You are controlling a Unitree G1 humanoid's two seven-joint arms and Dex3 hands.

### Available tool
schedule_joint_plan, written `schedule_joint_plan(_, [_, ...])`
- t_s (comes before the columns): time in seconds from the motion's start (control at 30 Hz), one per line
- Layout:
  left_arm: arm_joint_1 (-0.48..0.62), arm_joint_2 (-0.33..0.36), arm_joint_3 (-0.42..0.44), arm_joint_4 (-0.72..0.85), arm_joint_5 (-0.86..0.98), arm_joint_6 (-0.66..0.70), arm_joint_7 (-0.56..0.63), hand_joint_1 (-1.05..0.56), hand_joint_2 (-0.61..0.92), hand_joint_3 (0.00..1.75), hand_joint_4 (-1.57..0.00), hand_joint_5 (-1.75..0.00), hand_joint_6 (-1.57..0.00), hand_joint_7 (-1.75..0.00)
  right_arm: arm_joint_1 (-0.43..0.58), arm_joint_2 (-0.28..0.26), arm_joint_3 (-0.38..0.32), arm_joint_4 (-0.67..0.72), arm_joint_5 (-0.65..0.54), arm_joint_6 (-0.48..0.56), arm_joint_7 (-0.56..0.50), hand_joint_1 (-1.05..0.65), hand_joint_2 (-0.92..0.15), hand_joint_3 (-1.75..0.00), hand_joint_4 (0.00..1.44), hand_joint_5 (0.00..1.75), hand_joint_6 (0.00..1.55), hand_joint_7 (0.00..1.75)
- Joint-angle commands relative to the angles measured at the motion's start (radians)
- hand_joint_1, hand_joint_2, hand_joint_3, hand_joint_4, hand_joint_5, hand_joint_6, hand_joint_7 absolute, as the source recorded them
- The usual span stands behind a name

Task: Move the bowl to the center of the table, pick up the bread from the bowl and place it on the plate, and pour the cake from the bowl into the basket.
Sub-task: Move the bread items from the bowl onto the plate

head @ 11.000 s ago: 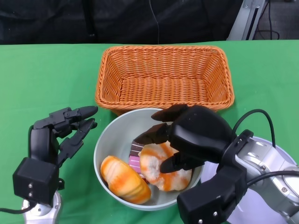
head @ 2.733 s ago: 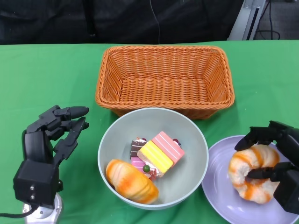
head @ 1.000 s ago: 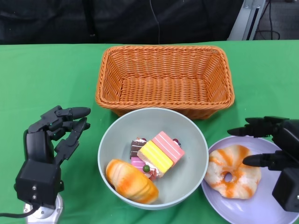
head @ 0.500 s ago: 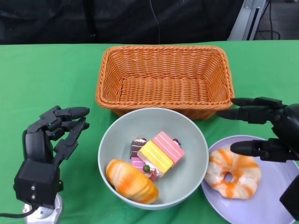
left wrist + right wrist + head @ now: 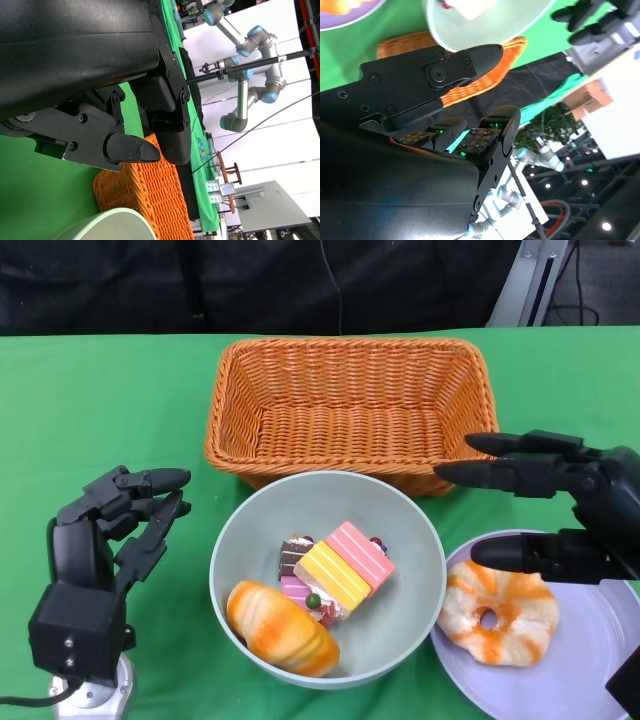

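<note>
Bread [image 5: 499, 609] on plate [image 5: 590, 665]

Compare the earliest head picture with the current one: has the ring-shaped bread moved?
Yes. The ring-shaped bread has moved from the bowl to the plate on the bowl's right. The basket has stayed put.

green cloth [image 5: 90, 400] over table, black curtain [image 5: 250, 285] behind, grey robot arms [image 5: 245, 65] way back in lab

Robotics lab: robot arms [image 5: 250, 75] beyond table.
</note>
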Motion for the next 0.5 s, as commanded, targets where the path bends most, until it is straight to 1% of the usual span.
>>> schedule_joint_plan(0.03, [0.008, 0.007, -0.004, -0.019, 0.02, 0.0, 0.027, -0.16, 0.92, 0.23, -0.88, -0.85, -1.03, -0.49, -0.005, 0.002, 0.003, -0.026, 0.016, 0.005, 0.028, -0.57, -0.91, -0.01, 0.84, 0.08, 0.77, 0.01])
schedule_joint_plan(0.23, [0.011, -0.007, -0.023, -0.04, 0.074, 0.004, 0.097, -0.18, 0.92, 0.21, -0.89, -0.85, -1.03, -0.51, -0.023, 0.02, 0.04, -0.061, -0.018, 0.027, 0.072, -0.63, -0.92, -0.03, 0.89, 0.11, 0.8, 0.01])
schedule_joint_plan(0.5, [0.018, -0.006, -0.033, -0.054, 0.088, -0.003, 0.116, -0.19, 0.92, 0.23, -0.89, -0.85, -1.02, -0.52, -0.028, 0.048, 0.102, -0.075, -0.09, 0.089, 0.111, -0.65, -0.92, -0.01, 0.92, 0.11, 0.81, 0.01])
